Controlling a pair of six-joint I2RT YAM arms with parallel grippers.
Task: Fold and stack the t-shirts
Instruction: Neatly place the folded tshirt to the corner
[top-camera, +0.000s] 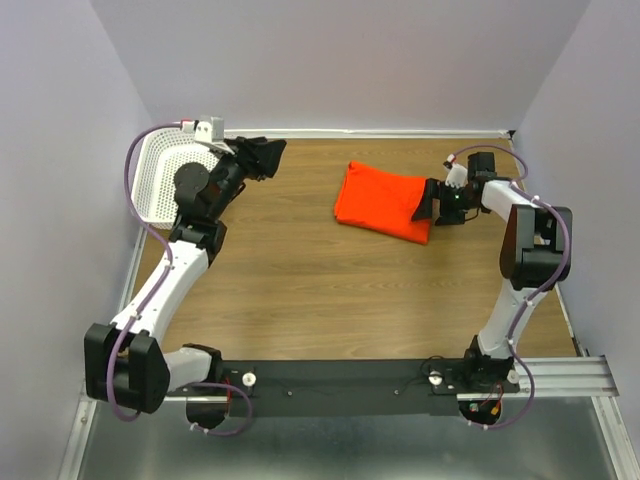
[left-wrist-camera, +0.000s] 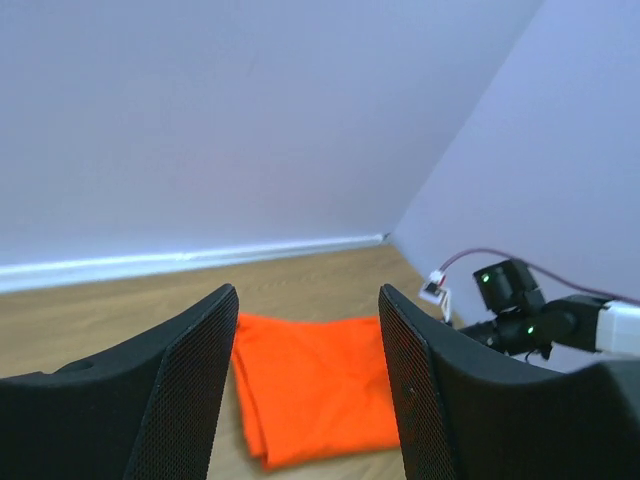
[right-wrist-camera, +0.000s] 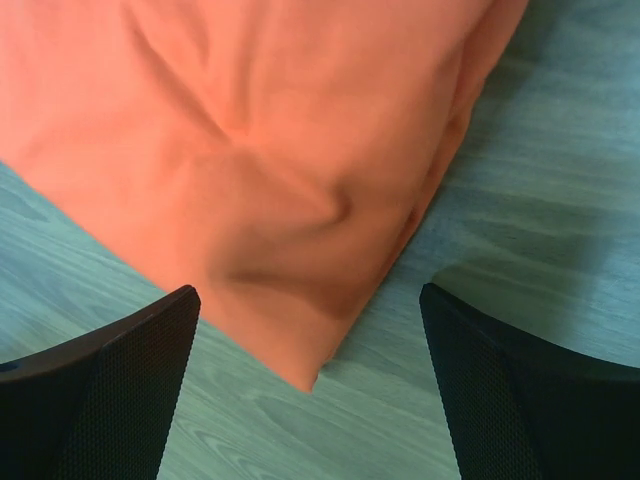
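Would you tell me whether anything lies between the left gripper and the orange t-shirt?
Nothing visible does. The left gripper, jaws open, sits beside the white basket, and only bare wooden table separates it from the folded t-shirt. The right gripper is open at the shirt's right edge.

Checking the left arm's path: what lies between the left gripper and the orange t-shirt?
Only bare wooden table. The top view shows no object between the left gripper and the t-shirt; the left wrist view agrees.
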